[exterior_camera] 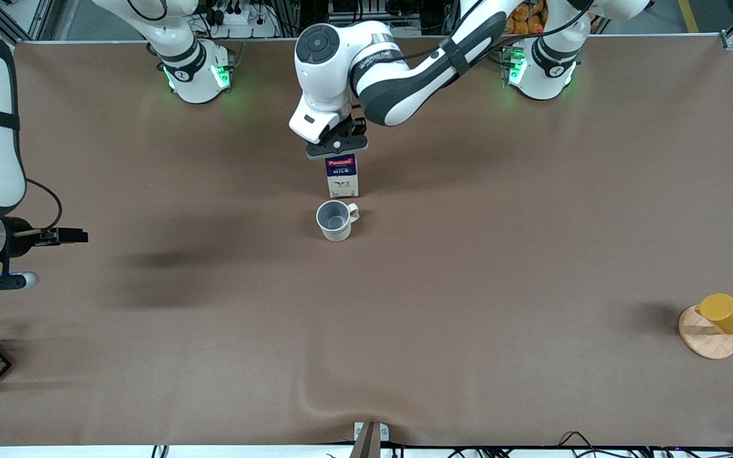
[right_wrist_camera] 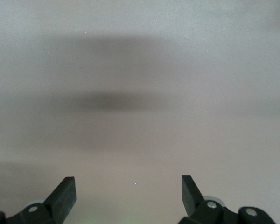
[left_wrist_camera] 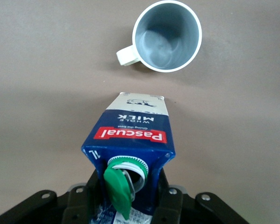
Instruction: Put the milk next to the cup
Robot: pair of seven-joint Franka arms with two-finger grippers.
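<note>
Dark blue gable-top milk carton [exterior_camera: 342, 176] stands upright, gripped by the left pincer [exterior_camera: 337, 145], just beside the cream-white mug [exterior_camera: 335, 220]; the right pincer [right_wrist_camera: 128, 193] waits open over bare tabletop [exterior_camera: 468, 286].

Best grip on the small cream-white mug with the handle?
Cream-white mug: pinch the rim wall from above, one finger inside. It stands upright, mouth open; its handle points toward the left arm's end. The blue-and-white milk carton, held by the left gripper, crowds its farther edge. Right gripper waits open.

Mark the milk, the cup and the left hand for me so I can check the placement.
milk [exterior_camera: 342, 176]: front view, on the carton's front face below the label.
cup [exterior_camera: 334, 218]: front view, on its grey inside.
left hand [exterior_camera: 337, 144]: front view, between the fingertips at the carton's top.
</note>
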